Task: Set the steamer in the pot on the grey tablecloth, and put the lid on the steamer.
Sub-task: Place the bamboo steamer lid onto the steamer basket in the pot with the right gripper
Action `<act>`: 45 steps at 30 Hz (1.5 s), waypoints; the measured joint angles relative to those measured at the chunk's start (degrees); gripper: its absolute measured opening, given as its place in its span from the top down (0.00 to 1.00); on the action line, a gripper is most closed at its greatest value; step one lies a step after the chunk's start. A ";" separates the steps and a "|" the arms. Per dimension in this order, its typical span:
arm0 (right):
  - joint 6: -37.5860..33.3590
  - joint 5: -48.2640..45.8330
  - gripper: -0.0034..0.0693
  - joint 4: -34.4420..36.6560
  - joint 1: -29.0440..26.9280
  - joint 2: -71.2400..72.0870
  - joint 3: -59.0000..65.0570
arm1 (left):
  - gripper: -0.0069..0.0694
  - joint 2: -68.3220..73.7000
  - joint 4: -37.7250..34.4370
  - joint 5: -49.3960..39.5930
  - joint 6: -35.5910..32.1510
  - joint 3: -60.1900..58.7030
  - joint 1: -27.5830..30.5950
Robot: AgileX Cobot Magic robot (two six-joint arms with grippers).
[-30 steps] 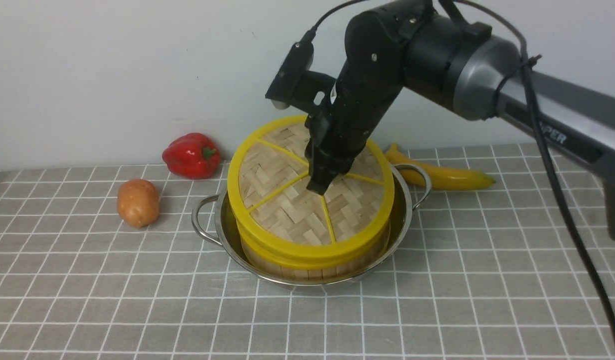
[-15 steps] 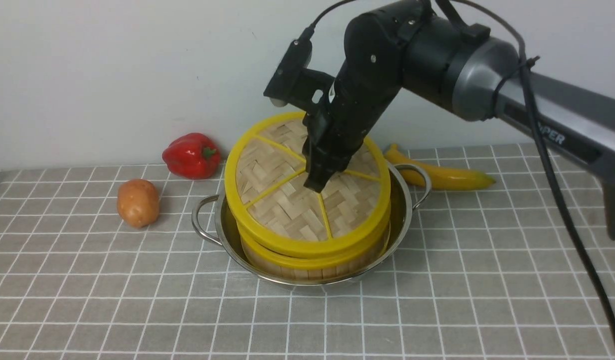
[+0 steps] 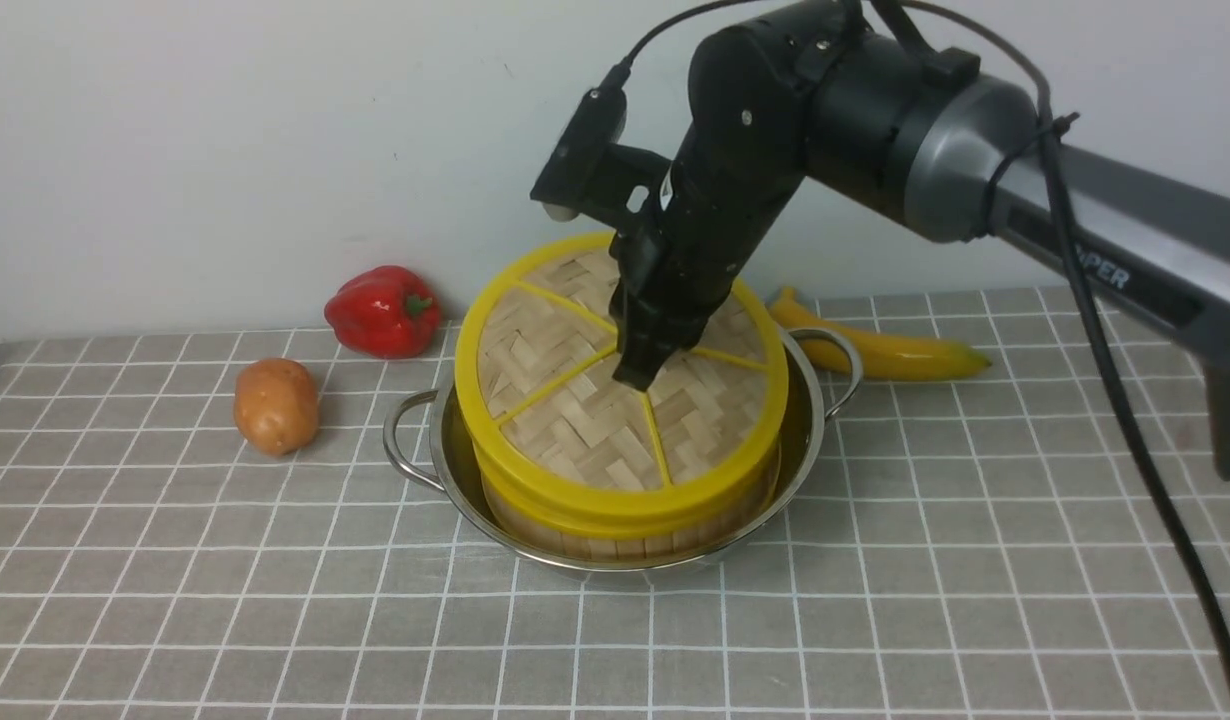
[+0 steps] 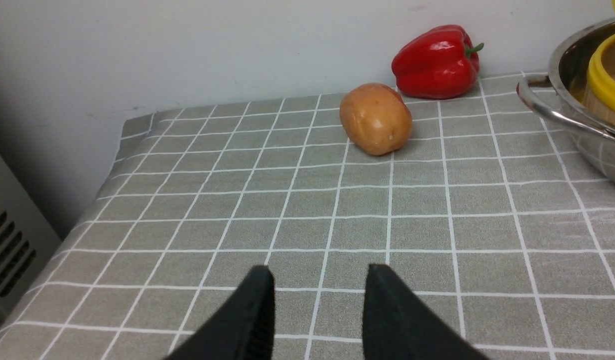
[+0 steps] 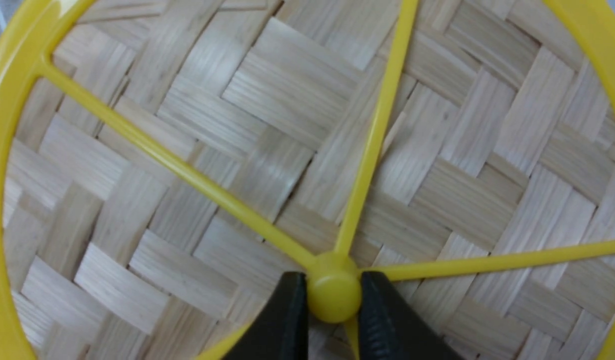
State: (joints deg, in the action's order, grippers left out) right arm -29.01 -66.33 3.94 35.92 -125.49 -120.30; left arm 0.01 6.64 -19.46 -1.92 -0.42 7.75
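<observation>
The shiny pot (image 3: 813, 415) stands on the grey tablecloth (image 3: 275, 600) with the bamboo steamer (image 3: 615, 540) inside it. The woven lid (image 3: 575, 420) with yellow rim and spokes is held tilted, partly raised off the steamer, hiding its contents. My right gripper (image 3: 637, 375) comes down from above and is shut on the lid's central hub (image 5: 333, 295), one finger on each side of it. In the left wrist view my left gripper (image 4: 318, 280) is open and empty above bare cloth, well to the left of the pot (image 4: 562, 65) and the steamer's rim (image 4: 605, 75).
A potato (image 3: 275, 405) and a red pepper (image 3: 383, 310) lie left of the pot near the wall. A banana (image 3: 895, 350) lies behind the pot's right handle. The cloth's left edge (image 4: 87, 210) drops off beside a grey vented housing (image 4: 7, 245).
Half a second ago the lid sat slightly raised and shifted left over the steamer. It is now slightly lower, but still tilted above the steamer's rim, with the right gripper still on the hub.
</observation>
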 joint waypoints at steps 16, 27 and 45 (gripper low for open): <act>0.00 0.67 0.75 0.00 0.00 -1.79 -0.05 | 0.59 0.00 0.00 0.00 0.00 0.00 0.00; -3.36 2.25 0.75 0.00 0.00 -1.99 -0.05 | 0.59 0.00 0.00 0.00 0.00 0.00 0.00; -4.78 2.72 0.75 0.19 0.00 -1.99 -0.05 | 0.59 0.00 0.00 0.00 0.00 0.00 0.00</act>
State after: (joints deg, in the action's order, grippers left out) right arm -33.78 -63.61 4.13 35.92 -127.48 -120.35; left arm 0.01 6.64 -19.46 -1.92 -0.42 7.75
